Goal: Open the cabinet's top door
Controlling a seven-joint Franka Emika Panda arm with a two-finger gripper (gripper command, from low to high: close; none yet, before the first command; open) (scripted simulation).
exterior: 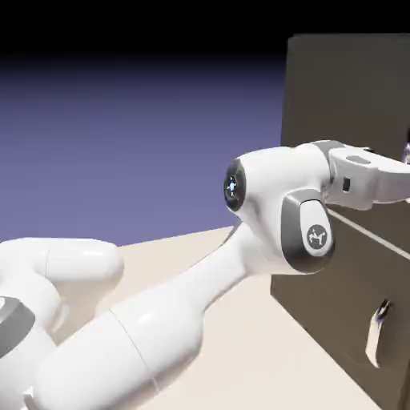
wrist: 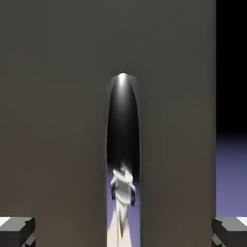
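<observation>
The cabinet (exterior: 320,88) is a tall dark grey-brown box at the exterior view's right. Its top door (wrist: 58,106) fills most of the hand view and lies flush with the cabinet front. The door's dark glossy lever handle (wrist: 123,125) stands upright in the middle of the hand view, with a silver glint low on it. My gripper (wrist: 123,232) is open, its grey fingertips (wrist: 17,230) wide apart at the bottom corners, and the handle lines up between them. Nothing is held. In the exterior view the hand (exterior: 372,176) reaches the door at the right edge and the fingers are cut off.
A thin pale seam (exterior: 372,234) divides the top door from the lower panel, which carries a white handle (exterior: 376,332). The pale table (exterior: 240,320) runs under the arm. Past the cabinet's edge, the hand view shows black and blue-violet backdrop (wrist: 231,169).
</observation>
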